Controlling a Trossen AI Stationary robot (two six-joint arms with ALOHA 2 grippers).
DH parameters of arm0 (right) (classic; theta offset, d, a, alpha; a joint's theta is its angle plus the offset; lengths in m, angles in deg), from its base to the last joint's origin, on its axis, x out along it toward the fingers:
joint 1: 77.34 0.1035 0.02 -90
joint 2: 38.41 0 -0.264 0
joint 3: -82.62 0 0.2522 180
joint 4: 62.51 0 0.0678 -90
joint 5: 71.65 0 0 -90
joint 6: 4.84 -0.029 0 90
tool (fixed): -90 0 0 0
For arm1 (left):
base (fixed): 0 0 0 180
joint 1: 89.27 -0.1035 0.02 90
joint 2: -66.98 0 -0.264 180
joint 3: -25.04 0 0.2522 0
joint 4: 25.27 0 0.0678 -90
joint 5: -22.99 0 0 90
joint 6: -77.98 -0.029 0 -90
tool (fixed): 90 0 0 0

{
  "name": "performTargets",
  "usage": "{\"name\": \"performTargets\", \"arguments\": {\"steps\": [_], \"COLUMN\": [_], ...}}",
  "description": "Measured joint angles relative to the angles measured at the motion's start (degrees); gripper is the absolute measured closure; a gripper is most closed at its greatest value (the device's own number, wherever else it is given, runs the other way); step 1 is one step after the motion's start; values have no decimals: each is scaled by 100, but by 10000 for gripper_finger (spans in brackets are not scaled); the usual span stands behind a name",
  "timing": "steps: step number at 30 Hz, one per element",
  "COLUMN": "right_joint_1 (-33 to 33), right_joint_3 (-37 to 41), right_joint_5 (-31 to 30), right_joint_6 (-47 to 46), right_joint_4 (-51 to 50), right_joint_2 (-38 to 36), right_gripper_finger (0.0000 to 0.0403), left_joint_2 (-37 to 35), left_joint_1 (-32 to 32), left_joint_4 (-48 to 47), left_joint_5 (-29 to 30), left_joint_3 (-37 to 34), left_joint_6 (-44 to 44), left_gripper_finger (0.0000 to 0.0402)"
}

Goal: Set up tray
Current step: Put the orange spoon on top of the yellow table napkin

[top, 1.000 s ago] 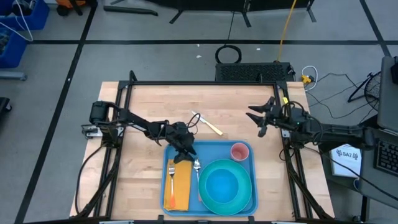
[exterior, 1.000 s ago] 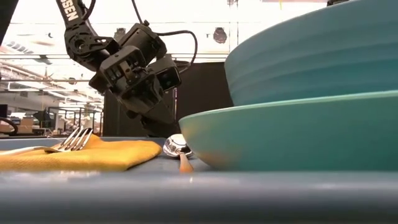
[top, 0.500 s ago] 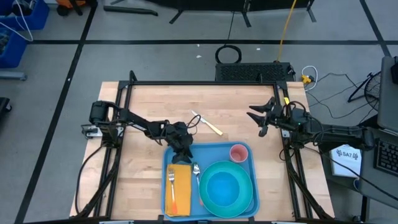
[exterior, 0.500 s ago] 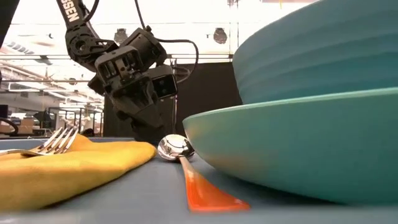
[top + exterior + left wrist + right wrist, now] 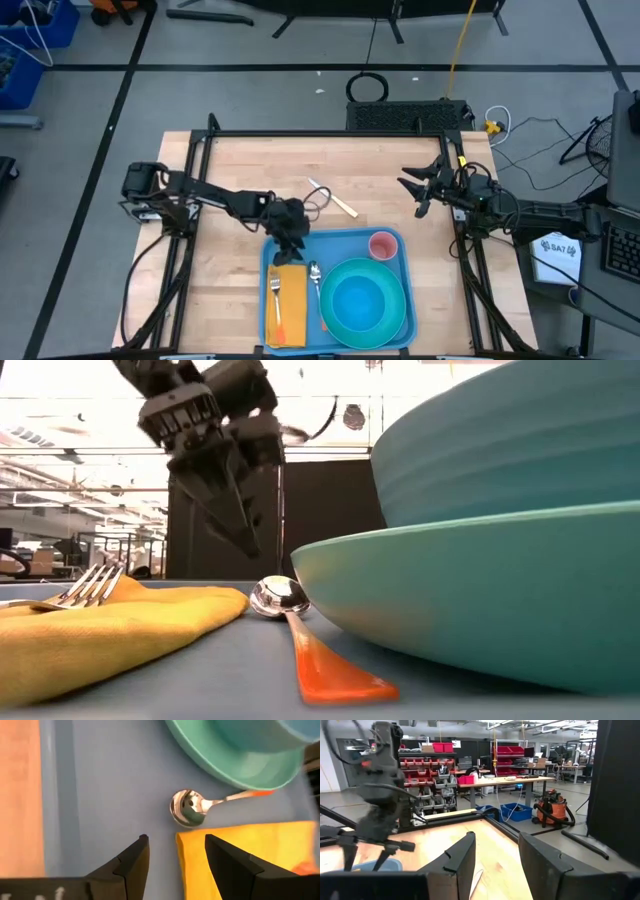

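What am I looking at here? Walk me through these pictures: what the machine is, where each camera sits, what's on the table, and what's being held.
This is a robot with two dark arms working at a wooden table.

The high view looks straight down. The low view sits at table height, on the tray. Each wrist view looks out past that arm's own two fingers.

On the table lies a blue tray. It holds a turquoise plate with a bowl in it, a pink cup, a yellow-orange napkin with a fork on top, and a spoon with an orange handle. A knife lies on the wood beyond the tray.

The left gripper hovers over the tray's far left corner, above the napkin's edge, fingers open and empty. The right gripper waits at the table's right edge, also open and empty.
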Motion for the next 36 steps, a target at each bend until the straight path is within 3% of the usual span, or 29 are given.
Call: {"name": "performTargets", "arguments": {"steps": [3, 7, 15, 36], "right_joint_1": [0, 0, 0, 11], "right_joint_3": [0, 0, 0, 0], "right_joint_5": [0, 15, 31, 186], "right_joint_6": [0, -1, 11, 4], "right_joint_4": [0, -8, -24, 13], "right_joint_2": [0, 3, 9, 11], "right_gripper_finger": [261, 261, 261, 261], "left_joint_2": [44, 297, 754, 823], "left_joint_1": [167, 183, 299, 292], "left_joint_4": [-684, -731, -606, -296], "left_joint_5": [390, 286, -152, 117], "left_joint_3": [421, 583, 758, 804], "left_joint_6": [-258, -202, 61, -45], "left_gripper_finger": [206, 206, 206, 206]}}
